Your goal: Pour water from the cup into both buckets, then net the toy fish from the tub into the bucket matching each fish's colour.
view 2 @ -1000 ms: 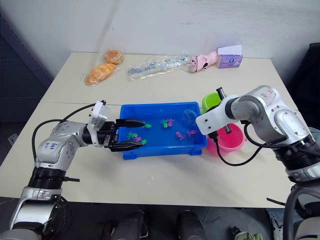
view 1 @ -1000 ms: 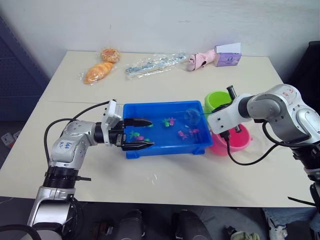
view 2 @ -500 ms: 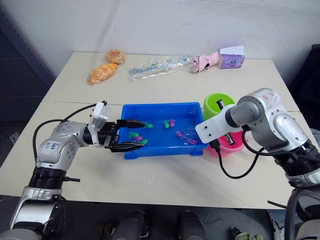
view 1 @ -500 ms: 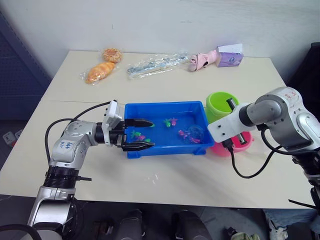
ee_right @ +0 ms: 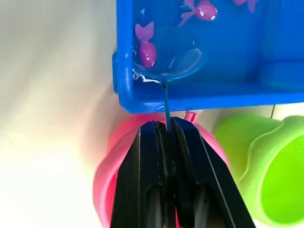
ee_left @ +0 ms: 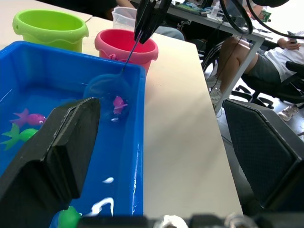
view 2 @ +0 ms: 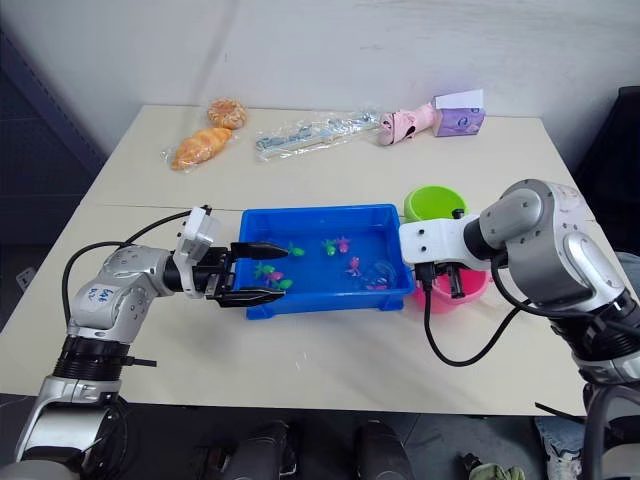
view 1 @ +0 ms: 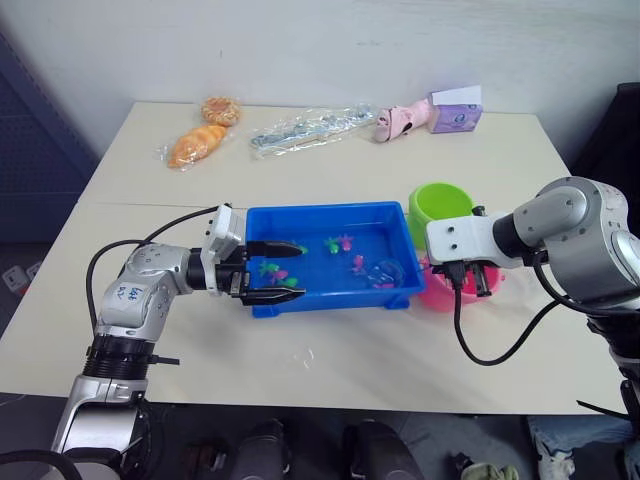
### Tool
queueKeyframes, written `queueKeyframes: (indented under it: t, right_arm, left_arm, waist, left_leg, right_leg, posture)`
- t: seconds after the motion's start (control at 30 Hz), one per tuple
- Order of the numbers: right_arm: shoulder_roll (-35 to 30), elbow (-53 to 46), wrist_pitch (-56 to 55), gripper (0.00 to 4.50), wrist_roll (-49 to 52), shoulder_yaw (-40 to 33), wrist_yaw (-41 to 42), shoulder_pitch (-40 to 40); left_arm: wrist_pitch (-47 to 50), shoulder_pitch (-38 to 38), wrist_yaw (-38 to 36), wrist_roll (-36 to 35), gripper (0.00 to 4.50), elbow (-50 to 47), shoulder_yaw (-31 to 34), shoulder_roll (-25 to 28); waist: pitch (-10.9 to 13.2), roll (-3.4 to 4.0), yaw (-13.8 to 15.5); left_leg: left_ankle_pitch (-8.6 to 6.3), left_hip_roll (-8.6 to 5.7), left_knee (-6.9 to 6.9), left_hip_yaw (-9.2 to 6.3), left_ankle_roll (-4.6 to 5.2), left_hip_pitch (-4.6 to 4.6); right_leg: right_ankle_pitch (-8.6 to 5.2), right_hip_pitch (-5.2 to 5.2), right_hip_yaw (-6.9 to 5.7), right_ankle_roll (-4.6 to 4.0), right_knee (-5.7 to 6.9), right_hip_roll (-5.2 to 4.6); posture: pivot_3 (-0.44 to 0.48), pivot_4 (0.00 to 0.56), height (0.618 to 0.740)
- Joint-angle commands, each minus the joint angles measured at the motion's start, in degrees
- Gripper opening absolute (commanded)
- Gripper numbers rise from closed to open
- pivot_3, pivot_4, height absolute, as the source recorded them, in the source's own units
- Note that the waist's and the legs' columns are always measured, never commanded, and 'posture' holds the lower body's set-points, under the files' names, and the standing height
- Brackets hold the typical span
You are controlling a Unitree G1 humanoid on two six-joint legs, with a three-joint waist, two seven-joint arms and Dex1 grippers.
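Note:
The blue tub [view 1: 322, 210] sits mid-table with water and several small green and pink toy fish [view 1: 345, 242]. My right gripper [ee_right: 165, 125] is shut on the net's thin dark handle, above the pink bucket [view 1: 438, 293]. The net's hoop [view 1: 390, 270] dips into the tub's right end, with a pink fish [ee_right: 146, 48] at its rim. The green bucket [view 1: 441, 204] stands behind the pink one. My left gripper [view 1: 300, 268] is open, its fingers over the tub's left end. The transparent cup [ee_left: 124, 16] shows behind the pink bucket [ee_left: 126, 46].
Along the table's far side lie two wrapped breads [view 1: 198, 144], a clear plastic bag [view 1: 310, 128], a pink toy [view 1: 400, 121] and a purple box [view 1: 456, 112]. A seated person [ee_left: 268, 64] is beyond the table's right end.
My right gripper has swung right over the pink bucket, drawing the net's hoop through the water at the tub's right end. The left gripper has stayed put.

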Motion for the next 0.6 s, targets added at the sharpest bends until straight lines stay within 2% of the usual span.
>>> queueKeyframes:
  t: [0.03,0.13,0.27,0.6]
  right_arm:
    - [0.81,0.81,3.05,0.00,3.76,-4.69,-1.89,0.28]
    - [2.40,1.46,8.43,0.00,8.82,-8.17,-2.96,1.53]
    - [1.97,4.28,8.57,0.00,12.88,-11.59,-4.76,3.77]
    - [2.97,1.80,10.55,0.00,24.10,-21.75,-10.31,9.04]
  left_arm:
    - [-1.01,0.31,-0.26,-0.51,4.43,-1.31,0.92,0.70]
    - [-1.11,0.62,-0.08,-0.51,4.43,-1.40,1.08,0.85]
    - [-1.28,0.99,0.01,-0.47,4.43,-1.43,1.18,1.16]
    - [-1.42,0.59,0.35,-0.86,4.43,-0.98,1.60,1.52]
  waist:
    - [0.00,0.00,-0.01]
    - [0.00,0.00,0.03]
    - [0.00,0.00,0.06]
    - [0.00,0.00,0.10]
  left_leg:
    - [0.00,0.00,0.00,0.00,0.00,0.00]
    - [0.00,0.00,0.00,-0.01,0.00,0.00]
    - [0.00,0.00,-0.01,0.00,0.00,0.00]
    - [-0.01,0.00,-0.02,0.00,0.01,-0.01]
  right_leg:
    - [0.00,0.00,0.00,0.00,0.00,0.00]
    - [0.00,0.01,-0.01,0.00,0.00,0.00]
    - [0.00,0.01,-0.01,0.00,0.00,0.00]
    - [0.00,0.01,-0.01,0.00,-0.01,0.00]
  posture:
    - [0.000,0.150,0.740]
    - [0.000,0.150,0.740]
    - [0.000,0.150,0.740]
    - [0.000,0.150,0.740]
